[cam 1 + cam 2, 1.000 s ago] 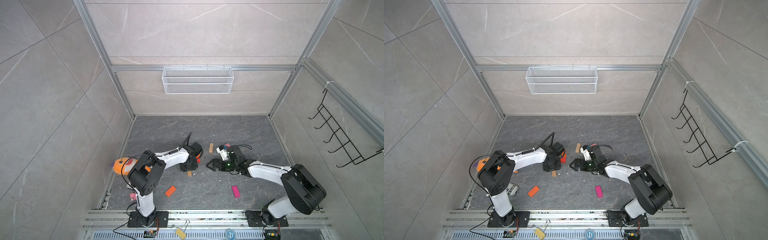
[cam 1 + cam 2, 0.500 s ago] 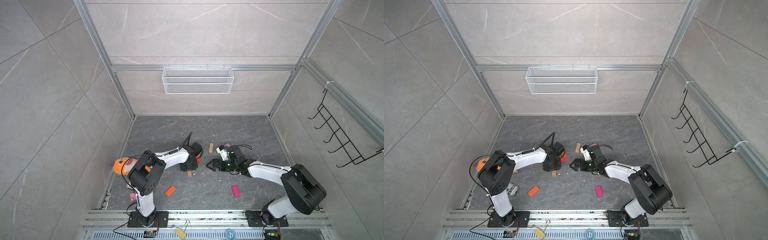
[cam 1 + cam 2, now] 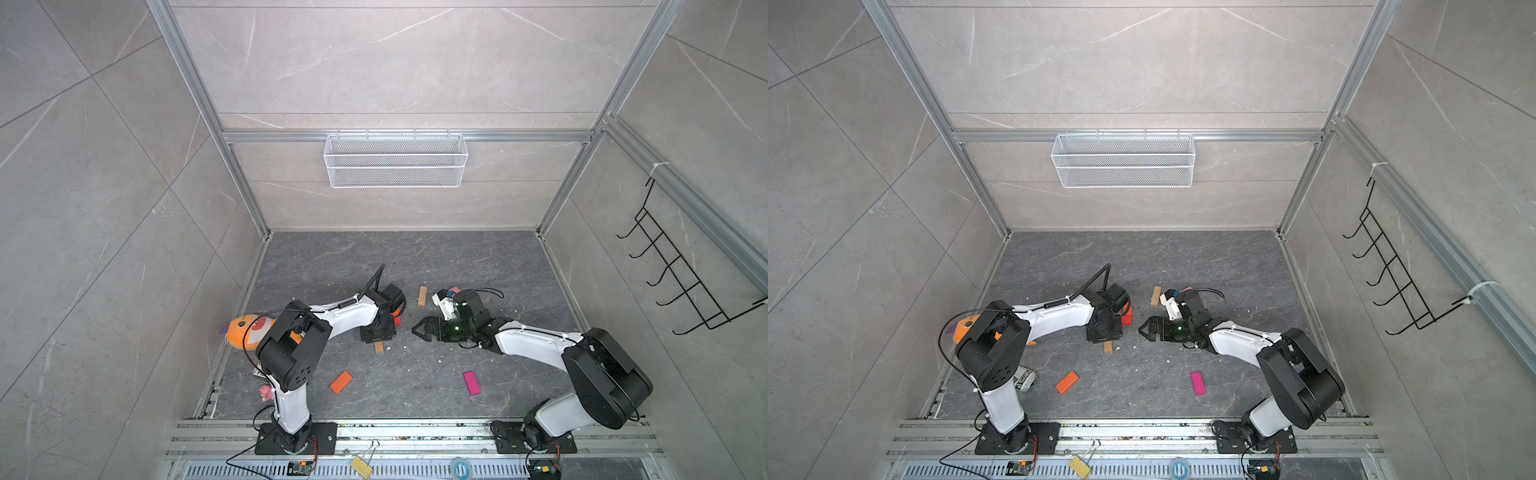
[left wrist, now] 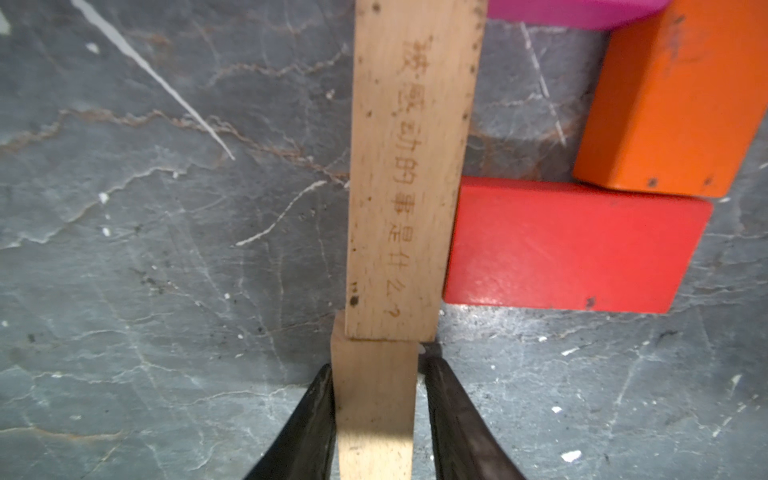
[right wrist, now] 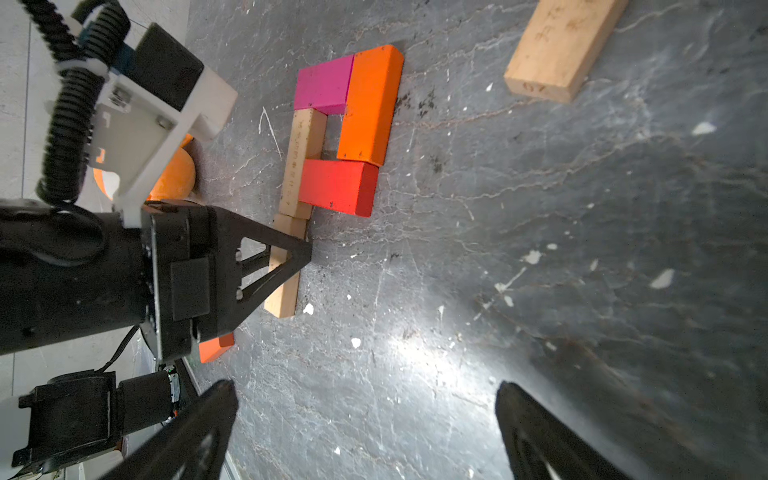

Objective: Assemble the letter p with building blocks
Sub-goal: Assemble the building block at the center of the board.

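Both top views: high overhead, far off, looking steeply down at the floor (image 3: 415, 266) and both arms. Left wrist camera: very close, facing the lower tan block (image 4: 374, 395). Right wrist camera: low, oblique; shares the letter p (image 5: 365, 108) with the left wrist view.

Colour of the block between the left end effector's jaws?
Plain tan wood; the block shows best in the left wrist view.

— What sort of place is this?
— A robot test cell in a lab. Grey marble-look wall panels (image 3: 395, 62) box me in, held by bare aluminium frame bars (image 3: 407, 136).
— Anything else?
— My arm bases (image 3: 295, 438) are bolted to a slotted metal rail (image 3: 415, 432); a white wire-mesh basket (image 3: 395, 166) hangs on the wall.
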`<action>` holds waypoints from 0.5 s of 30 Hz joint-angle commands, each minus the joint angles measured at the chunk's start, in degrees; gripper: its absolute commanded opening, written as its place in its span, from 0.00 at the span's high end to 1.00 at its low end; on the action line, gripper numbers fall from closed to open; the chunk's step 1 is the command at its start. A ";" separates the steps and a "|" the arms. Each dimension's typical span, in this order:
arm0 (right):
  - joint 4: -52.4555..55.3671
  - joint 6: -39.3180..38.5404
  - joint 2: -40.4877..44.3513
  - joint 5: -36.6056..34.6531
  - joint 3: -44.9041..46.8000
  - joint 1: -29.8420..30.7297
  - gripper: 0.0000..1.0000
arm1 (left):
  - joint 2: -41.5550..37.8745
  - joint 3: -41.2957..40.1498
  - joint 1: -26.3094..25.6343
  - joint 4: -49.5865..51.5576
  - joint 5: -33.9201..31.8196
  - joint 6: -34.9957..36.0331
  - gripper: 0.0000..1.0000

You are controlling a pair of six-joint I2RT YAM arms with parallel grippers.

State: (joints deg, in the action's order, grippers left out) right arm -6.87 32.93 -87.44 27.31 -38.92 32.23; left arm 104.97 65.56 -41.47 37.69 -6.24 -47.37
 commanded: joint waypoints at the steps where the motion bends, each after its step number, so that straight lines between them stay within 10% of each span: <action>1: 1.27 -0.94 -0.35 0.20 -1.16 0.38 0.00 | 1.60 -0.78 0.17 -2.20 1.66 1.19 0.61; 15: -1.33 -0.68 0.83 1.89 -0.14 0.56 0.00 | 2.25 -0.87 0.16 -3.14 2.55 1.67 0.61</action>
State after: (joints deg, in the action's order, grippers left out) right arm -7.01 32.95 -87.44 27.73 -38.92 32.29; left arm 104.99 65.56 -41.47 37.67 -5.82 -46.81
